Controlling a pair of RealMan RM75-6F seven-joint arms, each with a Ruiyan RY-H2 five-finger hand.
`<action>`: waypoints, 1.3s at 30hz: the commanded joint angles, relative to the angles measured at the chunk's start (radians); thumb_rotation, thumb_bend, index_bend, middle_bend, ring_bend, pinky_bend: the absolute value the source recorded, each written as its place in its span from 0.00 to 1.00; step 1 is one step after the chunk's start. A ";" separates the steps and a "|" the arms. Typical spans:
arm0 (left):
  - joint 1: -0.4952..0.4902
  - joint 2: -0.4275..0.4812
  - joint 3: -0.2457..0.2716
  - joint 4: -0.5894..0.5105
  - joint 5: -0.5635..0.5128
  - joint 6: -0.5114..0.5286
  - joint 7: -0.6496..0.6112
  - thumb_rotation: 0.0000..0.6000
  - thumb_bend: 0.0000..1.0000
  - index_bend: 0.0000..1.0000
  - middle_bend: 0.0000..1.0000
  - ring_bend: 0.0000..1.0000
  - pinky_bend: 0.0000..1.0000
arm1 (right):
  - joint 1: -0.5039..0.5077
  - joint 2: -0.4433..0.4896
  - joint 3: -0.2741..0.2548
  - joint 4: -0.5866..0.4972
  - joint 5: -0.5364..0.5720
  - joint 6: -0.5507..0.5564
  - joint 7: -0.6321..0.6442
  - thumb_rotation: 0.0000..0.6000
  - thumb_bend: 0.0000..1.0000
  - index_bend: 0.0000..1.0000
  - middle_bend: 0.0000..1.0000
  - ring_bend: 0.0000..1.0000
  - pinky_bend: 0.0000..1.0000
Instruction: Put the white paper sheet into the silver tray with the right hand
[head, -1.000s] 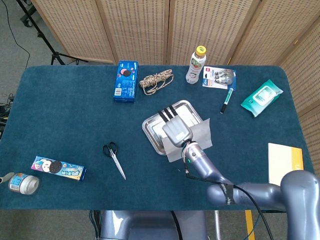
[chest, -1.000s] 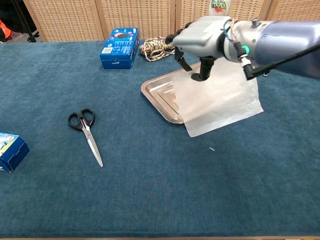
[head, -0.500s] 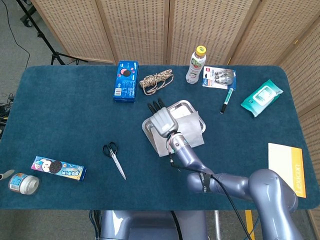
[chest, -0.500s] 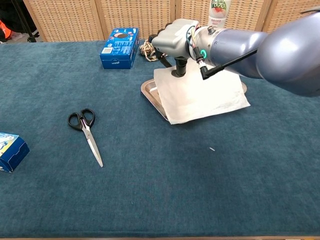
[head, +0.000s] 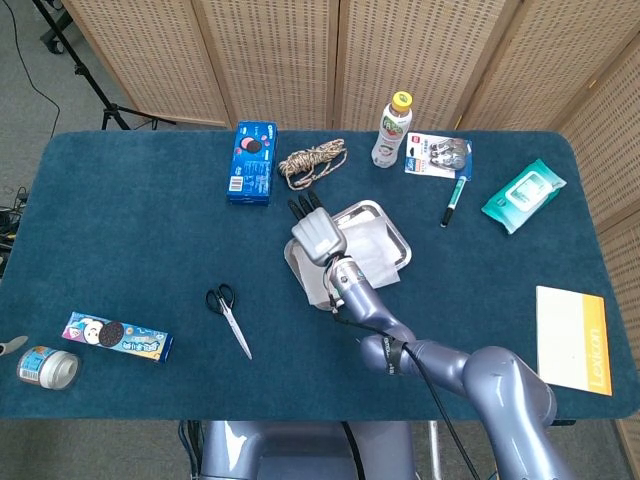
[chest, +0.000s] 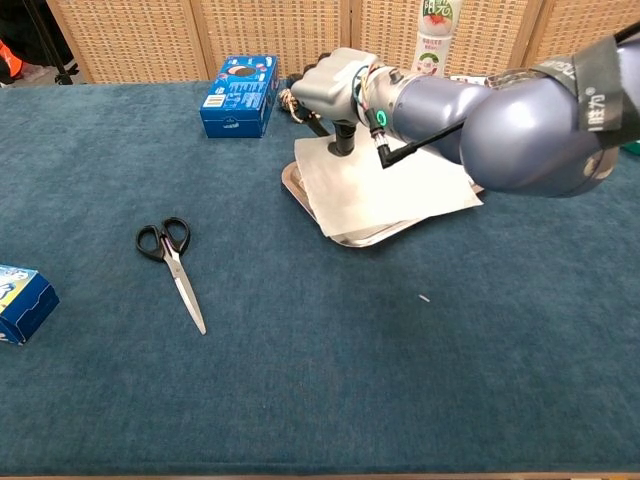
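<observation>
The white paper sheet (chest: 385, 190) lies spread over the silver tray (chest: 357, 239), its left edge just inside the tray's left rim. In the head view the paper sheet (head: 372, 256) covers most of the tray (head: 365, 207), whose far corner stays bare. My right hand (chest: 331, 84) hovers over the sheet's far left corner, and its dark fingertips (chest: 343, 141) pinch the paper there. From above, the right hand (head: 317, 236) sits at the tray's left side. The left hand appears in neither view.
A blue cookie box (head: 251, 162) and a rope coil (head: 312, 163) lie just beyond the hand. A bottle (head: 392, 130), a pen (head: 454, 202) and a wipes pack (head: 522, 194) are at the back right. Scissors (head: 229, 318) lie at the front left.
The right hand moved left and away from me, dragging the paper with it. The sheet went from hanging off the tray's right side to lying across the tray.
</observation>
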 joint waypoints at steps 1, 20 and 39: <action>-0.008 -0.001 0.000 0.002 -0.008 -0.016 0.005 1.00 0.00 0.00 0.00 0.00 0.00 | 0.005 -0.017 -0.006 0.036 -0.042 -0.009 0.025 1.00 0.52 0.63 0.03 0.00 0.02; -0.018 0.000 -0.005 0.006 -0.026 -0.038 0.003 1.00 0.00 0.00 0.00 0.00 0.00 | -0.006 -0.089 -0.025 0.201 -0.164 -0.089 0.145 1.00 0.50 0.63 0.03 0.00 0.02; -0.021 0.000 -0.010 0.009 -0.042 -0.045 0.005 1.00 0.00 0.00 0.00 0.00 0.00 | 0.004 -0.135 -0.085 0.324 -0.387 -0.082 0.252 1.00 0.00 0.02 0.00 0.00 0.02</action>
